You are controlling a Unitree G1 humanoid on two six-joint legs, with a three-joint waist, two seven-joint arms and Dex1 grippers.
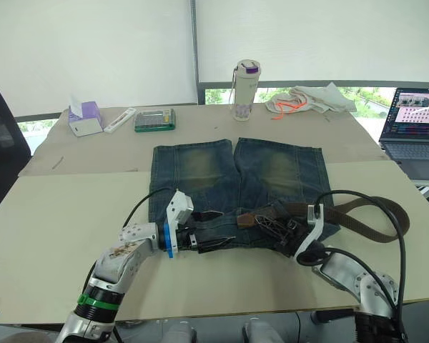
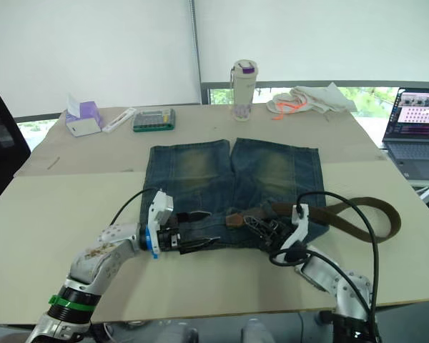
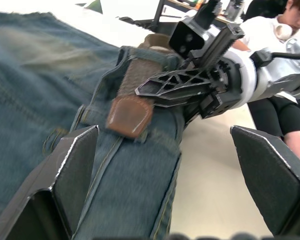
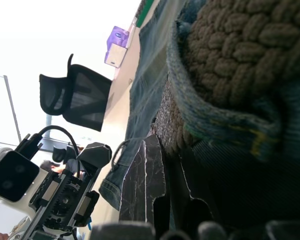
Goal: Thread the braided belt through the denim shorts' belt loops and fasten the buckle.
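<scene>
Dark blue denim shorts (image 1: 236,187) lie flat on the beige desk (image 1: 50,236), a dark brown braided belt (image 1: 365,213) partly hidden under a belt loop. Left gripper (image 1: 213,230) fingers spread apart at the waistband; right gripper (image 1: 275,230) fingers clamp belt and denim, buckle unseen.

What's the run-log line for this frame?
left gripper: open, at waistband | right gripper: shut on dark brown braided belt | dark blue denim shorts: flat on table | silvery metal buckle: unfastened

no legible text, label or number on anything in view
</scene>
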